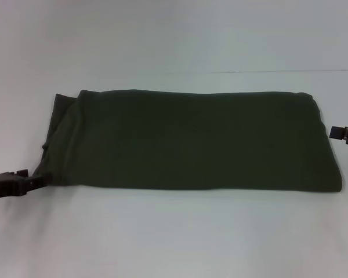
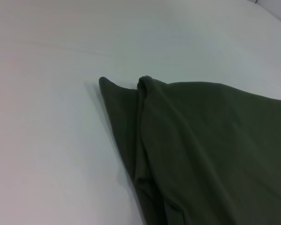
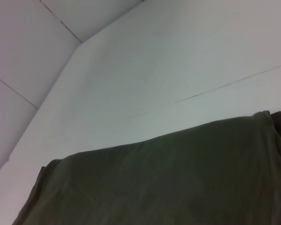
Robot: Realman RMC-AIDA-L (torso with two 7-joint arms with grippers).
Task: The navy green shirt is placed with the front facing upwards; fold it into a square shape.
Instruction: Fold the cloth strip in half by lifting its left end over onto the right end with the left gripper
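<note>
We are looking down at a dark olive-green cotton shirt [image 1: 191, 139] that is lying folded into a long band across the middle of the pale white table [image 1: 174, 237]. Only plain green fabric is showing on top; no lettering or label is facing us. The band is running from our left to our right, with its far edge nearly straight and its near edge sagging slightly toward the right end. At the left end a lower layer is sticking out past the upper fold, forming a small flap and a rounded ridge, which the left wrist view [image 2: 145, 86] is showing close up.

Our black left gripper [image 1: 37, 179] is sitting at the near left corner of the shirt, its tip touching or just meeting the cloth edge; we cannot tell whether it is pinching the fabric or resting loose beside it. Our black right gripper [image 1: 343, 134] is hanging just beside the right end of the band, apart from the cloth by a thin strip of table, and we cannot tell how it is set either.

In the right wrist view the shirt [image 3: 168, 183] is filling the lower part, with a thin dark seam line [image 3: 234, 84] crossing the table beyond it.
</note>
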